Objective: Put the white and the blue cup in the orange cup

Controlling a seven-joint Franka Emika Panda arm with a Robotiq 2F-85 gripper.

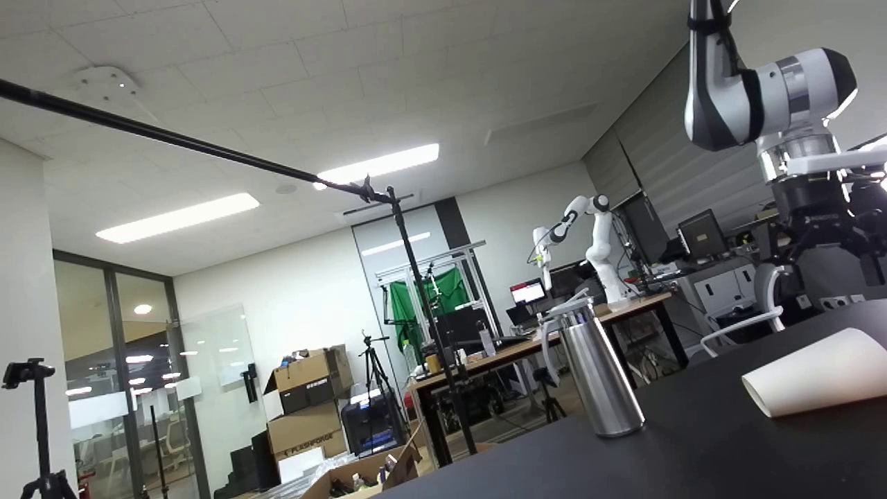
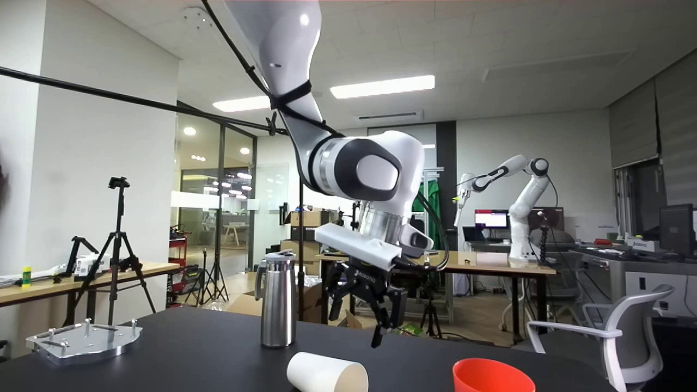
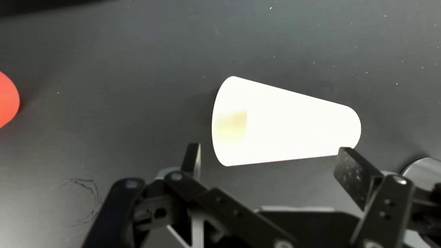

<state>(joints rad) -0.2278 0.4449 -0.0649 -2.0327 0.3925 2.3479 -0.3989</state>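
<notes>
Over tbl (image 2: 207, 354), gripper (image 2: 355, 329) hangs spread (wht cup (image 3: 293, 124) on side).

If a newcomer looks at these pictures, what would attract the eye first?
The near robot arm would probably win, hanging mid-picture in an exterior view, jaws open and empty. Next comes the white cup, lying on its side near the wrist view's centre; the orange-red cup shows at that view's left edge.
</notes>
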